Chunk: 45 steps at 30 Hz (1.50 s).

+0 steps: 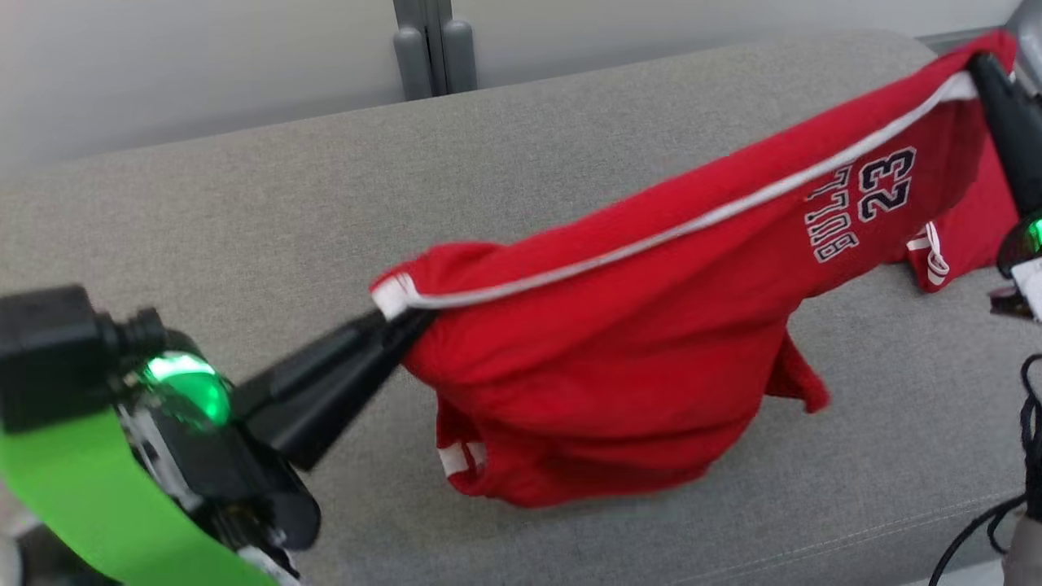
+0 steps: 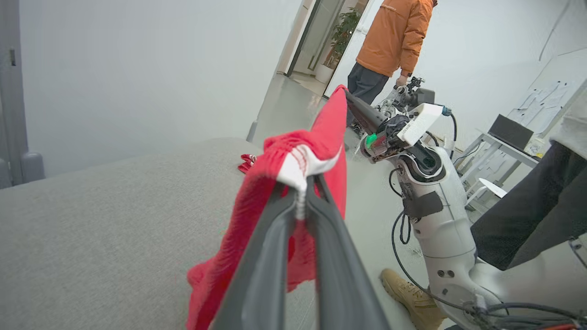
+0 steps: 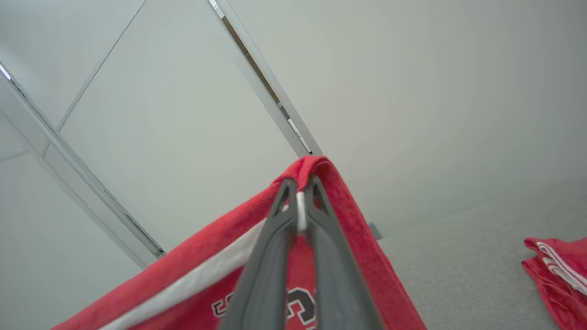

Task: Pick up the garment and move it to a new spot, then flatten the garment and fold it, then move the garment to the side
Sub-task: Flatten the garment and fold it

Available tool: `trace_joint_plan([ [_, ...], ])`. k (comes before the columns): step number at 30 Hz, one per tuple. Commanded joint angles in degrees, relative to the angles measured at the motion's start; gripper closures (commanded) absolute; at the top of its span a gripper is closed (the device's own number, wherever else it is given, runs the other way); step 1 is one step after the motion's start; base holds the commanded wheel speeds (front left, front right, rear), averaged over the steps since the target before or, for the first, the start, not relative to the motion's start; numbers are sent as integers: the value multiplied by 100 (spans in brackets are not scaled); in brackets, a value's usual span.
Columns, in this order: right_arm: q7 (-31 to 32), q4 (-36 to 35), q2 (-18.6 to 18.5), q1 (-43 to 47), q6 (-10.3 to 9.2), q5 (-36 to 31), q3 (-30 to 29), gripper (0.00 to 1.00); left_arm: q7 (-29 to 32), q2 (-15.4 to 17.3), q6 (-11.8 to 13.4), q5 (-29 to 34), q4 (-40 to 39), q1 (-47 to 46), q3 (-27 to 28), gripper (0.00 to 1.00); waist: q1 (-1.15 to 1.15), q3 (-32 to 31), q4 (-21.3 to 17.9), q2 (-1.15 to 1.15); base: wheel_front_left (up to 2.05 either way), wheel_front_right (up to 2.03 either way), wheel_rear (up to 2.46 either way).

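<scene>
The garment (image 1: 635, 325) is red with white trim and the print "BULLS 23". It hangs stretched between my two grippers above the grey cushioned surface (image 1: 244, 212), and its lower part sags down to the cushion. My left gripper (image 1: 399, 317) is shut on the white-trimmed corner at the garment's left end; the left wrist view shows the garment (image 2: 316, 137) pinched in the left gripper (image 2: 300, 183). At the top right, my right gripper (image 1: 981, 69) is shut on the other end, where the garment (image 3: 192, 256) folds over the right gripper (image 3: 300, 192).
A second red and white cloth (image 3: 555, 270) lies on the cushion near the right arm. Behind the surface is a pale wall with a grey post (image 1: 431, 49). A person in an orange jacket (image 2: 394, 36) stands beyond, and another person's boot (image 2: 408, 293) is beside my base. Cables (image 1: 1026, 456) hang at right.
</scene>
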Motion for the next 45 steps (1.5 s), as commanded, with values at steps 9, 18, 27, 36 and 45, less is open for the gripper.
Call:
trace_joint_plan([
  [9, 453, 1377, 87, -3148, -1, -1804, 232, 100, 1081, -5, 447, 298, 2334, -3795, 39, 100, 0, 2040, 40, 0, 0, 0, 0],
  [18, -1963, 4481, 84, -6057, -6, -2455, 482, 100, -819, -790, -439, 2201, 5781, -6755, -427, 100, 0, 3124, 222, 0, 0, 0, 0],
  [27, -3365, 6249, 87, -5638, -5, -1937, 1316, 100, -2760, -1138, -913, 2643, 7486, -6375, -928, 100, 0, 3107, 323, 0, 0, 0, 0],
  [36, -3937, 5822, -38, -2950, -4, -1294, 2049, 100, -3795, -750, -962, 2185, 6797, -3608, -1806, 100, 0, 2147, 142, 0, 0, 0, 0],
  [45, -3313, 3877, -553, 769, -11, -617, 1743, 100, -3941, -394, -89, 1490, 4827, 14, -2127, 100, 0, 646, 115, 0, 0, 0, 0],
])
